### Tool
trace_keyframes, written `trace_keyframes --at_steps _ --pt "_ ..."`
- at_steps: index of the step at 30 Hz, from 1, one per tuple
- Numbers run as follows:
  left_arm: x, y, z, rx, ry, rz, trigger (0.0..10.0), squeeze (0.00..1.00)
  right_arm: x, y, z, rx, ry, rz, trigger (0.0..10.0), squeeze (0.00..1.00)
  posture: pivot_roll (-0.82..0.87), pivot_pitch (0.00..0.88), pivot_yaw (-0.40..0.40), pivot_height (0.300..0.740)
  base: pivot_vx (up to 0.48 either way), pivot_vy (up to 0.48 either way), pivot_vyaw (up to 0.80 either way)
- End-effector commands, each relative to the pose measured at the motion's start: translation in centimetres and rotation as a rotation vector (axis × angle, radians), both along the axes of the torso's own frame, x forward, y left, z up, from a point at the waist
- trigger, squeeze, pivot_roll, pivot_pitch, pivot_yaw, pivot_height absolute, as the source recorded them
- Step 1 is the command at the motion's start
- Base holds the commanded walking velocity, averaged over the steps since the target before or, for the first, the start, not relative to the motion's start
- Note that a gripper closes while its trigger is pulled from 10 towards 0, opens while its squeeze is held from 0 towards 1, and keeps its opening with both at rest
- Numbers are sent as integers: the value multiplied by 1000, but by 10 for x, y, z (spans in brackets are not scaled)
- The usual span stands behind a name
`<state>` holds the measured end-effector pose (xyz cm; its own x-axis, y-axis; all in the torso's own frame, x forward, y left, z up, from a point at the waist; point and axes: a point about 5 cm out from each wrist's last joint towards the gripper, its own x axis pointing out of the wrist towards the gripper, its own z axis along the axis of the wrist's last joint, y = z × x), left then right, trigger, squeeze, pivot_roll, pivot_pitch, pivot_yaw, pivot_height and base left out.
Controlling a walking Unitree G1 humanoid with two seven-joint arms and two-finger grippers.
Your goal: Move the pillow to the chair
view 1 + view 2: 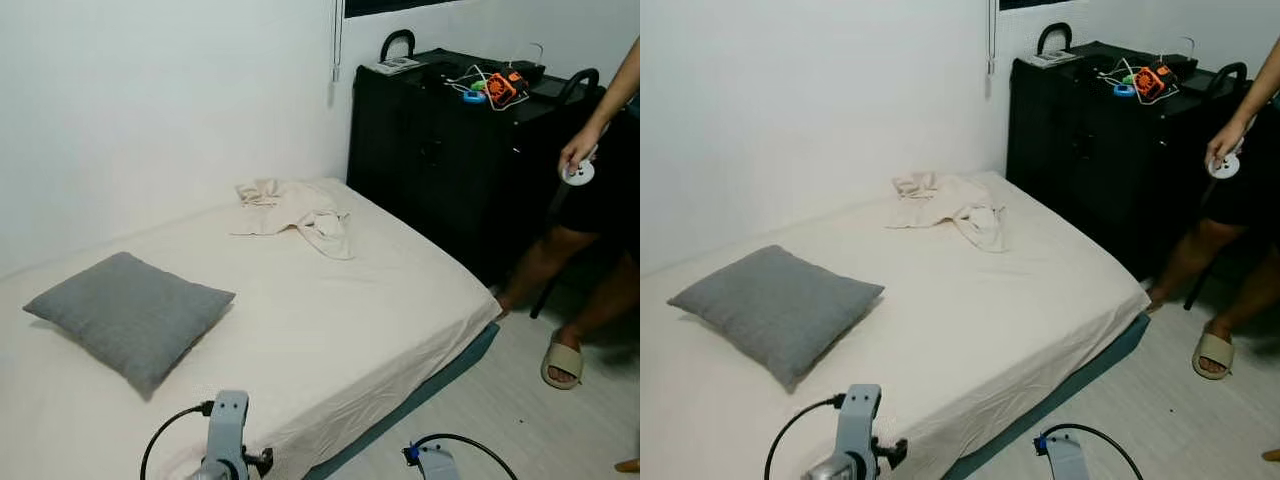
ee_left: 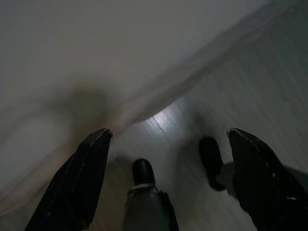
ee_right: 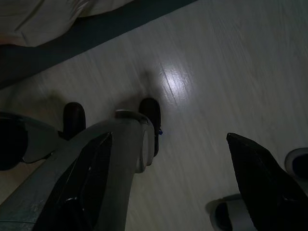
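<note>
Your left gripper (image 2: 168,139) and right gripper (image 3: 168,139) both hang low over the pale floor (image 3: 231,62) at the bed's near edge, fingers spread wide apart and holding nothing. On the bed (image 1: 330,330), the grey pillow (image 1: 130,312) lies flat near the wall side, well apart from a crumpled cream cloth (image 1: 295,212) farther up the bed. Beyond the bed's far end stands a black cabinet (image 1: 440,150). Beside it a person (image 1: 590,250) holds a small white controller (image 1: 579,174).

Left arm (image 1: 226,440): silver-grey metal, drilled holes, black looped cable. Right arm (image 1: 436,462): silver, black cable loop, small blue connector. Left gripper (image 2: 166,180) and right gripper (image 3: 168,185): long black tapered fingers, spread apart.
</note>
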<state>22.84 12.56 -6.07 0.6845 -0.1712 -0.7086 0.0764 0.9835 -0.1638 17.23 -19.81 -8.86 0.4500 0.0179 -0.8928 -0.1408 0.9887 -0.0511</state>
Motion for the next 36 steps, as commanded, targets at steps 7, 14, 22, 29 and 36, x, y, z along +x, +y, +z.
trace_keyframes --at_steps 7,14,22,29,36 --pt "19 14 12 42 -70 94 10000 0 -2 1 -1 10 1 -4 10000 0 -82 0 38 740 0 0 0" --pt "21 16 14 44 -81 107 10000 0 -3 0 -1 10 2 -4 10000 0 -85 0 40 740 306 0 0" --pt "15 15 10 42 -65 107 10000 0 -5 0 -2 11 6 -2 10000 0 -84 0 38 740 319 0 0" --pt "14 14 9 12 -59 125 10000 0 -4 0 -1 0 5 22 10000 0 -83 0 36 740 181 0 0" --pt "15 13 10 12 -65 112 10000 0 -4 0 -2 -6 6 31 10000 0 -87 0 37 740 0 0 0"
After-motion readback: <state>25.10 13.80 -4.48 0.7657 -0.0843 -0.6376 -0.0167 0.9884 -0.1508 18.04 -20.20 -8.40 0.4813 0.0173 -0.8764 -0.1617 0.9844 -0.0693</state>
